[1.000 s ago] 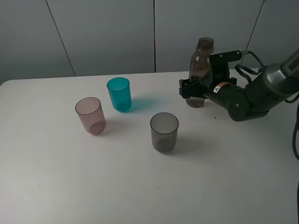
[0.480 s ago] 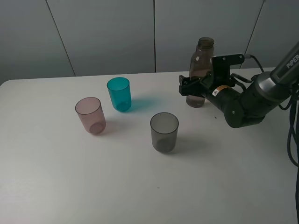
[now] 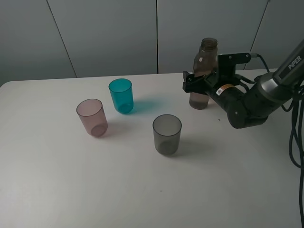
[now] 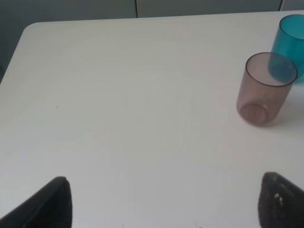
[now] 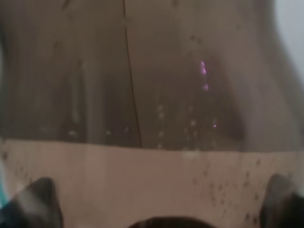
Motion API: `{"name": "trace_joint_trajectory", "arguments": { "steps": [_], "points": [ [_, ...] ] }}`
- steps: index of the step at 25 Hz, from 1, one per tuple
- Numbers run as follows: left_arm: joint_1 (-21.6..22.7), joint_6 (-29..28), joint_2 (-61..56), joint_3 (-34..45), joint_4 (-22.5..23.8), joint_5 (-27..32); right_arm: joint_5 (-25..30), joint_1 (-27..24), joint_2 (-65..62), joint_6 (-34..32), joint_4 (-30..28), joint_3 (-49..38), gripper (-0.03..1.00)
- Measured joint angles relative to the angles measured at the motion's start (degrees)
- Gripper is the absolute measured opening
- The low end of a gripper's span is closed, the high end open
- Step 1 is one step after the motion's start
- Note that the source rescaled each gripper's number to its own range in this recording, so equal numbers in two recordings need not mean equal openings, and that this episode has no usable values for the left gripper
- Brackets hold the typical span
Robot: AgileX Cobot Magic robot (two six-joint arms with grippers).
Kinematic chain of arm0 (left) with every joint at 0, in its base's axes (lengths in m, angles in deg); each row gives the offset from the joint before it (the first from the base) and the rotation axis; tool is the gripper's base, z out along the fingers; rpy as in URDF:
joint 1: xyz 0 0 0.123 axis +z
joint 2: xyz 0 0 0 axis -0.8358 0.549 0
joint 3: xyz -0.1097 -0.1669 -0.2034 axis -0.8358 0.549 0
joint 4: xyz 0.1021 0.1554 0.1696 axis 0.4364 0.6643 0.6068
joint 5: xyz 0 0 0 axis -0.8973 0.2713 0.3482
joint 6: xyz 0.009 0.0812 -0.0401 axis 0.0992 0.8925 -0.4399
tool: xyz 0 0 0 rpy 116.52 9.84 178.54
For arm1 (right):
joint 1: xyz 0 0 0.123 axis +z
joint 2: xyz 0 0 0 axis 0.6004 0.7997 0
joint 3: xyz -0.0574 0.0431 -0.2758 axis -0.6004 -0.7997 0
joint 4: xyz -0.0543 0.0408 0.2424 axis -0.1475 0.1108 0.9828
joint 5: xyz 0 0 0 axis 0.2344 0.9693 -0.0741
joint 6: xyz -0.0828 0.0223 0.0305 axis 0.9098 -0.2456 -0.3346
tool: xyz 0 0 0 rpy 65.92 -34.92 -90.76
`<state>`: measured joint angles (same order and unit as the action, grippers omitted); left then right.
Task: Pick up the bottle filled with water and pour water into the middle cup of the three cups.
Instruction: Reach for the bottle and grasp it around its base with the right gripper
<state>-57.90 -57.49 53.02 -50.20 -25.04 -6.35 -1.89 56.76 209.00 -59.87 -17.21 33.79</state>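
The bottle (image 3: pixel 204 59) stands at the worktop's (image 3: pixel 142 185) far right, between the right tool's (image 3: pixel 195 85) spread, released jaws. A second ago the tool sat slightly lower and nearer.

White table (image 3: pixel 71 190), matte, rounded at the far left corner, a few small dark specks on top. Behind it, grey wall panels (image 3: pixel 109 33), split by thin dark seams, one vertical, the others slanted.

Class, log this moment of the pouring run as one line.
phase: pre-grasp | right gripper: open, around bottle | bottle: upright, not lifted | teal cup: upright, untouched | left gripper: open
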Motion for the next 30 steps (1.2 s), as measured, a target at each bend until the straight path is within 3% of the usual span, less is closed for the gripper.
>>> {"name": "trace_joint_trajectory", "arguments": {
  "steps": [18,19,20,22,30],
  "points": [
    [0.0,0.0,0.0,0.0,0.0,0.0,-3.6,0.0,2.3,-1.1,-1.0,0.1,0.99],
    [0.0,0.0,0.0,0.0,0.0,0.0,-3.6,0.0,2.3,-1.1,-1.1,0.1,0.89],
    [0.0,0.0,0.0,0.0,0.0,0.0,-3.6,0.0,2.3,-1.1,-1.1,0.1,0.71],
    [0.0,0.0,0.0,0.0,0.0,0.0,-3.9,0.0,2.3,-1.0,-1.1,0.1,0.0],
    [0.0,0.0,0.0,0.0,0.0,0.0,-3.7,-0.2,2.3,-1.1,-1.3,0.1,0.03]
  ]
}}
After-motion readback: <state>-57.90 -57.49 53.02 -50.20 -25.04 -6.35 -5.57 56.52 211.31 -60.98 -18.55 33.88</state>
